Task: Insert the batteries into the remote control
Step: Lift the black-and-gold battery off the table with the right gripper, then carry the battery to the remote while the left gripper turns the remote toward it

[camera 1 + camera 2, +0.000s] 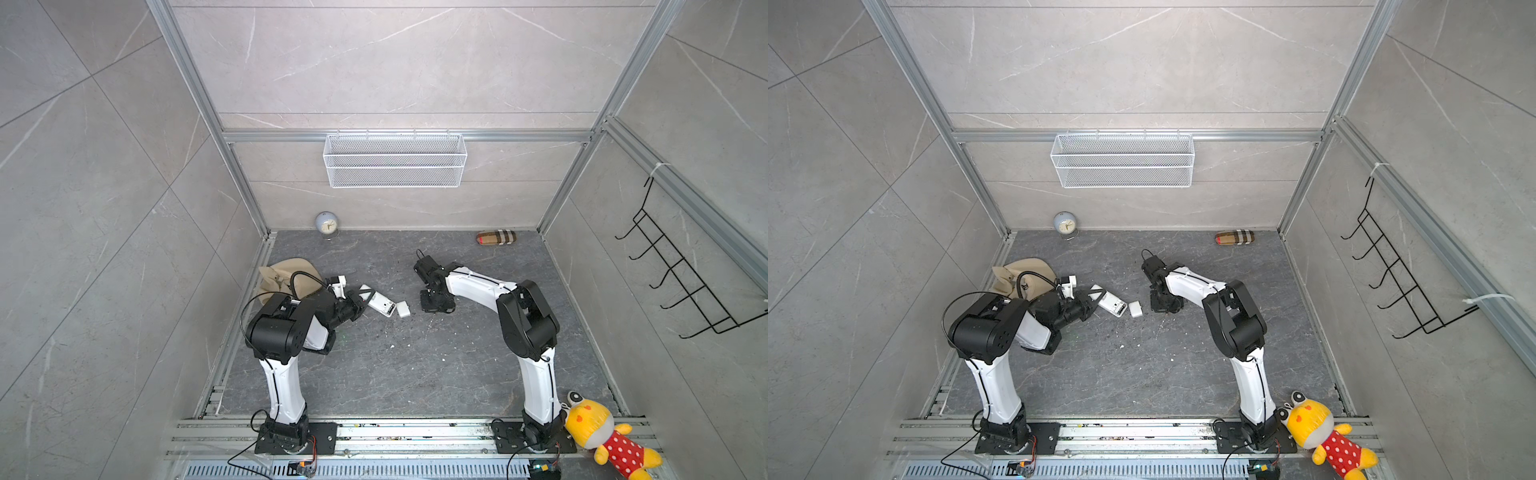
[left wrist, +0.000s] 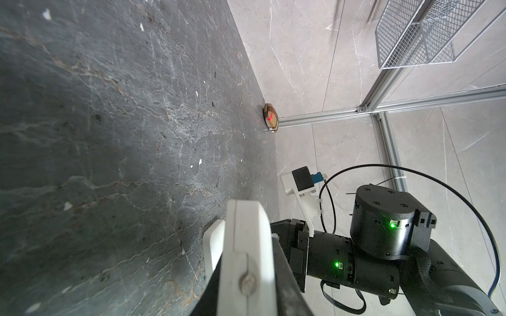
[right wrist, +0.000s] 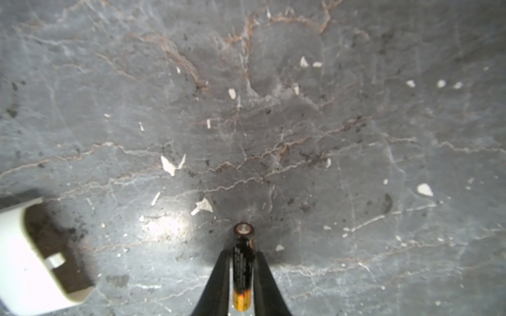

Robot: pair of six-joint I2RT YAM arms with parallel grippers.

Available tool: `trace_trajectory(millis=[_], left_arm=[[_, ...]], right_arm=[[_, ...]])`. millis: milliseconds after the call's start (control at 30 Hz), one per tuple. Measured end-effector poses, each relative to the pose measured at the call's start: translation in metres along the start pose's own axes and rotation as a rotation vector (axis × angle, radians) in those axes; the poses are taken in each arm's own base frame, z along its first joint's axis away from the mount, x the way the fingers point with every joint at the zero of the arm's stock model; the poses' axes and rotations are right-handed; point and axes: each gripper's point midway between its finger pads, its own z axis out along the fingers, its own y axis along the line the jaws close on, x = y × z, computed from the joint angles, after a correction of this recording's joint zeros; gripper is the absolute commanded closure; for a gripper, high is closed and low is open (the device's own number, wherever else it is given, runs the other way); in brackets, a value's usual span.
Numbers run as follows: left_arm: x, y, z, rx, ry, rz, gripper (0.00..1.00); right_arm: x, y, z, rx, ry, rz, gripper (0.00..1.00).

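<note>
White plastic stood out in both top views. The remote (image 1: 377, 303) sat slanted, back up, low over the table (image 1: 415, 374), its open bay toward the middle. The cover (image 1: 402, 308) lay loose just beside that end. The left gripper (image 1: 365, 296) was clamped on the remote's other half. The right gripper (image 1: 434, 305) pointed down at the table near the cover. From up there we could not make out a battery, nor tell whether the bay held one. We counted one remote, one cover and two grippers.

In the left wrist view we saw the remote (image 2: 246, 232) edge-on, a thin hard shell with a seam, with dark gripper parts tight against it. We judged it light, stiff and smooth, best held across its long edges and clear of the bay.

In the right wrist view the right gripper (image 3: 243, 251) was closed on one battery (image 3: 242, 270), black with a gold end. Its metal cap sat at or just above the table. The cover (image 3: 35, 260) lay nearby, outer side up. We counted one battery for sure; a small glint beside its cap might have been a second, but we could not tell. We judged the battery hard, dense for its size and slick, apt to roll or twist, so a grip across its middle suited it.
</note>
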Motion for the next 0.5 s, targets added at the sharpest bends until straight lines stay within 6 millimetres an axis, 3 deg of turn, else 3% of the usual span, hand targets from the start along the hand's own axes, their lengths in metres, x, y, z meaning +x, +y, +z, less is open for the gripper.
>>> trace_trajectory(millis=[500], left_arm=[[-0.0067, -0.0051, -0.0014, 0.003, -0.038, -0.073, 1.0]], right_arm=[[0.0006, 0.0004, -0.001, -0.01, -0.001, 0.061, 0.86]])
